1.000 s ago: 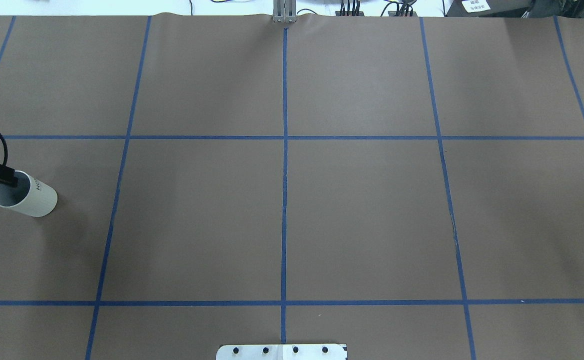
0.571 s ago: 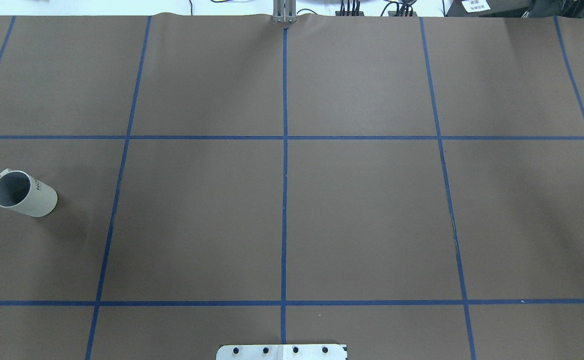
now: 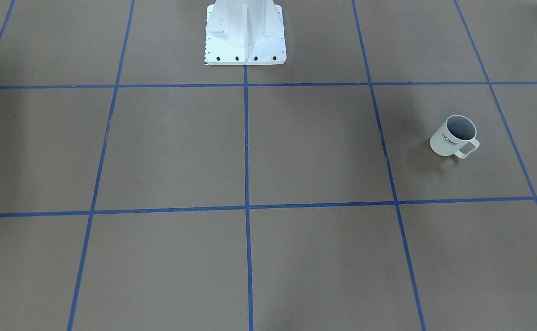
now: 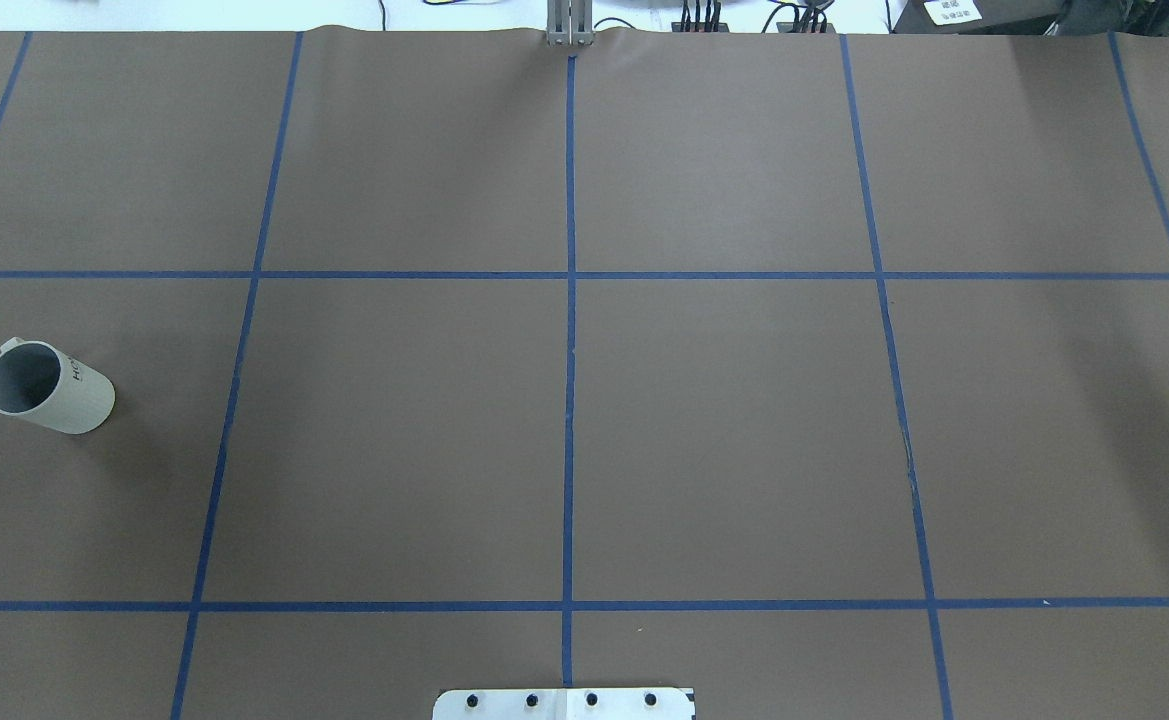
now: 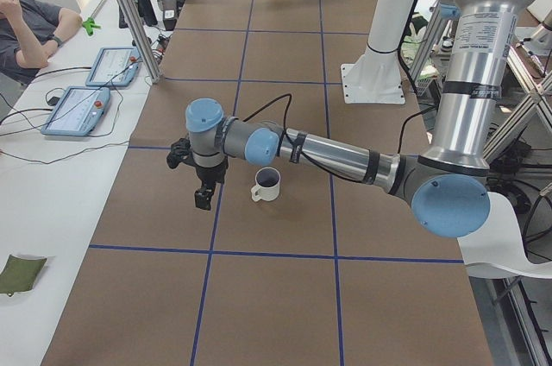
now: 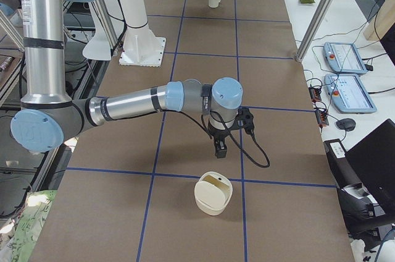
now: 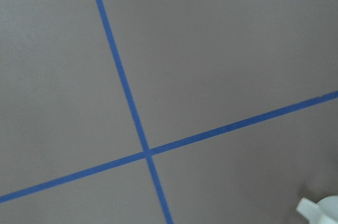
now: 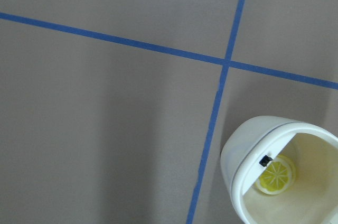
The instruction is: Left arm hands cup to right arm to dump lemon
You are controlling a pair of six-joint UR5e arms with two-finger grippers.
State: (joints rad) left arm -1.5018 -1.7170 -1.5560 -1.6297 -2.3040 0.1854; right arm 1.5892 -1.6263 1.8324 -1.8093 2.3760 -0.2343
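The cup (image 4: 49,388), cream-white with "HOME" on its side (image 3: 453,136), stands upright and alone on the brown table at my left (image 5: 266,184). Only grey shows inside it. My left gripper (image 5: 203,200) hangs beside it, apart, on the side away from the base. I cannot tell whether it is open or shut. The lemon (image 8: 274,174) lies inside a cream-white bowl (image 6: 213,193) at the table's right end. My right gripper (image 6: 220,149) hovers a little beyond that bowl, touching nothing, and its state cannot be told.
Blue tape lines divide the brown table. The white robot base plate (image 3: 245,34) sits at the middle of the near edge. Beyond the far edge stand metal posts (image 5: 129,12) and a white side table with tablets (image 5: 86,98), where a person (image 5: 30,25) sits.
My left gripper was at the cup's rim one second ago; it drew back to the far left and has left the overhead view. The cup stayed where it was.
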